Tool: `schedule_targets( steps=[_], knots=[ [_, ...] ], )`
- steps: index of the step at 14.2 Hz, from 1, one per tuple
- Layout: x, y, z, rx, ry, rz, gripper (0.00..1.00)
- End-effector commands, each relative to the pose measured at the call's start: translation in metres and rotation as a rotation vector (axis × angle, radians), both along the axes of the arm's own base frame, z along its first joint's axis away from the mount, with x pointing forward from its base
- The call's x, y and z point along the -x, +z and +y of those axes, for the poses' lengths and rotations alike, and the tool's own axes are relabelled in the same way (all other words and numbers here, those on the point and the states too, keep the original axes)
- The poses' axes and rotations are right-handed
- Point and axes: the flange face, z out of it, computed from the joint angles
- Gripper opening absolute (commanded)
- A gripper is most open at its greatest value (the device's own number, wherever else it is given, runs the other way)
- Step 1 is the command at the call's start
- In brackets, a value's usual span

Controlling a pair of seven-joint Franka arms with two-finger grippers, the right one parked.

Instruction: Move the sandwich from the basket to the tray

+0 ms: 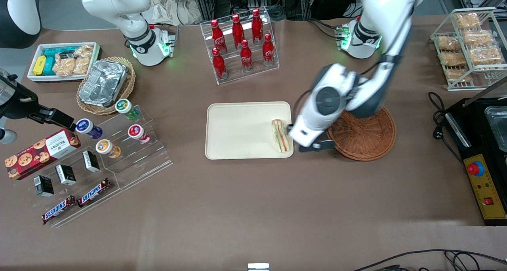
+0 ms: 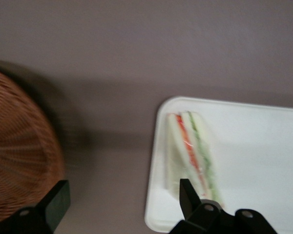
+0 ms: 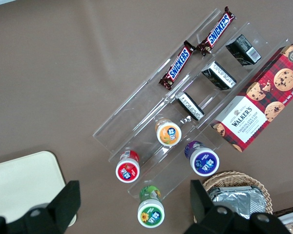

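White-bread sandwich [image 1: 280, 135] lies on tray [image 1: 237, 132], tip away from camera, tool [image 1: 307, 142] beside.

The tray [image 1: 241, 120] looks like smooth matt cream plastic, and the sandwich [image 1: 280, 135] on it shows soft white bread with a faint clear-film sheen. Just beside the tray, the basket [image 1: 368, 138] is rough reddish-brown woven wicker. The gripper [image 2: 122, 204], above the tray's edge nearest the basket, has matt black plastic-looking fingers [image 2: 188, 195], spread apart. The table [image 1: 253, 207] around the tray wears a dull brown matt covering
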Motion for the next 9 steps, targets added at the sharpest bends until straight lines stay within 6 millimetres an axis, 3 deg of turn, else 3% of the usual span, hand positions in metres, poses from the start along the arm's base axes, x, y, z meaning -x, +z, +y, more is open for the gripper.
schedule_targets(
  steps=[1, 6, 9],
  knots=[
    [-0.004, 0.06, 0.048, 0.002, 0.018, -0.049, 0.99],
    [-0.007, 0.122, 0.146, -0.01, -0.067, -0.034, 0.99],
    [-0.001, 0.157, 0.179, -0.029, -0.119, -0.074, 0.99]
  ],
)
